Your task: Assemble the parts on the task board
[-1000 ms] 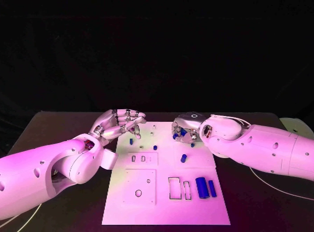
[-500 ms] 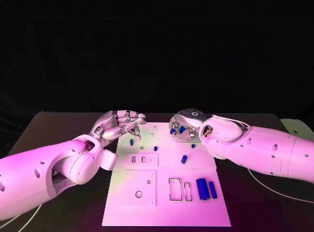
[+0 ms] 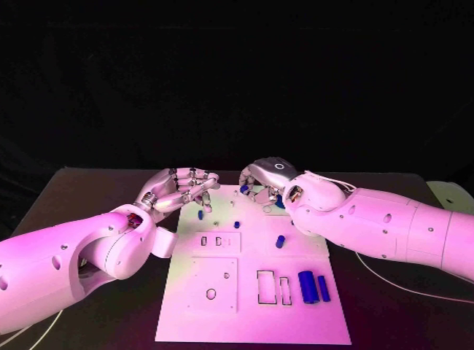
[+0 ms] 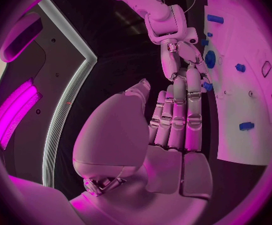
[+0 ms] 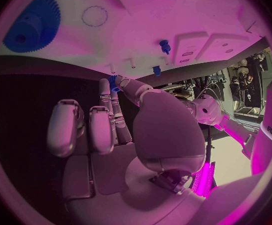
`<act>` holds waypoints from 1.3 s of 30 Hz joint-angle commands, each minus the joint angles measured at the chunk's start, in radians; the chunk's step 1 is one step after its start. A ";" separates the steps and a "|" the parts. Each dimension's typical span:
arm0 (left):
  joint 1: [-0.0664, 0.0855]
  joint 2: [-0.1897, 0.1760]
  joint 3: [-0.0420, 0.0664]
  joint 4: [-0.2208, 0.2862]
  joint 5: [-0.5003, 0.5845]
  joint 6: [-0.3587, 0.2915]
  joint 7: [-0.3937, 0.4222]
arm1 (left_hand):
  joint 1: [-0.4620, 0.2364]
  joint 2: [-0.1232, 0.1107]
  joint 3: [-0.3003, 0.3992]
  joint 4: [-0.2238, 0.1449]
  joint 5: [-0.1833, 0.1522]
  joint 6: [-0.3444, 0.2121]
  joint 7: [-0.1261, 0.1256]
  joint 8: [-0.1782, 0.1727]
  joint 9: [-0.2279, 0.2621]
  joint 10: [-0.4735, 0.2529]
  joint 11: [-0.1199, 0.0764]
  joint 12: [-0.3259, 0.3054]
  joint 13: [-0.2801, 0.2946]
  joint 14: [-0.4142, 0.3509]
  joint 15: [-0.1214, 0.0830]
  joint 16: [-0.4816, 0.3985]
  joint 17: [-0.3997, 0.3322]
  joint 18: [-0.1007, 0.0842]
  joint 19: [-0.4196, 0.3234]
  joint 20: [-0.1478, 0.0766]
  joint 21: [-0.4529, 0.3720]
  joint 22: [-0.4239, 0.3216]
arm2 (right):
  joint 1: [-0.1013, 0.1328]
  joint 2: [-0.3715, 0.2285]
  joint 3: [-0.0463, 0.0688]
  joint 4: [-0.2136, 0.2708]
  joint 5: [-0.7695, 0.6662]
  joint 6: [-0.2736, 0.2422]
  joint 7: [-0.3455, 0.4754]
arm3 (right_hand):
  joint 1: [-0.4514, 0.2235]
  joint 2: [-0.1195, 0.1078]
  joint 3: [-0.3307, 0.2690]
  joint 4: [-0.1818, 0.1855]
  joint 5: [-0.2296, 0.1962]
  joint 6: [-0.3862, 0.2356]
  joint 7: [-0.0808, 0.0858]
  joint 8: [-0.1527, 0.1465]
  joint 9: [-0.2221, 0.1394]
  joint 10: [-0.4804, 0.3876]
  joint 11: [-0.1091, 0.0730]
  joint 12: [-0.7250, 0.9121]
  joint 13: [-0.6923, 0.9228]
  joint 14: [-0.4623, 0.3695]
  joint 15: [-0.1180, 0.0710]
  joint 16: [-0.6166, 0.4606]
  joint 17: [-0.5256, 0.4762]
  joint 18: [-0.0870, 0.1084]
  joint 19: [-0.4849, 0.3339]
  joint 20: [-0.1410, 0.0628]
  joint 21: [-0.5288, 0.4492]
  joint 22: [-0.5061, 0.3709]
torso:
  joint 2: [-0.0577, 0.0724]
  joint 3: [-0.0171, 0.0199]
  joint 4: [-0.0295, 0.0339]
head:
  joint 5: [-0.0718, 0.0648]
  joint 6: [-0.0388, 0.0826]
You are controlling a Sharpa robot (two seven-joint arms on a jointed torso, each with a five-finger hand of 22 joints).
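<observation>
Head view: board (image 3: 253, 292) sits centre-bottom of the frame on the black table (image 3: 90, 189). Left hand (image 3: 179, 187) is at the board's upper left corner, fingers curled in; can't tell if anything is in them. Right hand (image 3: 263, 182) is over the board's top edge, just right of the left hand, pinching a small blue part (image 5: 113, 81) at its fingertips per the right wrist view. Blue gear (image 5: 31, 22) lies on the board near that hand. Loose blue parts: two small pegs (image 3: 200, 215) below the left hand, one short piece (image 3: 280, 240) mid-board, two long bars (image 3: 313, 286) side by side at lower right, next to the rectangular slots (image 3: 270, 286).
</observation>
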 commanded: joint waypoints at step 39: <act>0.009 0.008 0.001 -0.002 0.010 0.014 0.002 | -0.005 0.003 0.005 0.001 0.004 -0.008 0.003 -0.004 0.001 -0.007 0.002 -0.003 -0.001 -0.004 0.003 0.003 0.002 0.002 -0.008 0.000 0.005 0.002 | -0.025 0.089 0.001 -0.109 0.009 -0.014 -0.008 | -0.007 0.001 -0.001 0.005 0.008 -0.016 0.004 0.026 0.074 -0.016 0.001 0.006 0.004 0.042 0.000 0.008 0.002 -0.016 -0.001 -0.007 0.006 0.001 | 0.006 0.0016 -0.0031 | 0.015 -0.007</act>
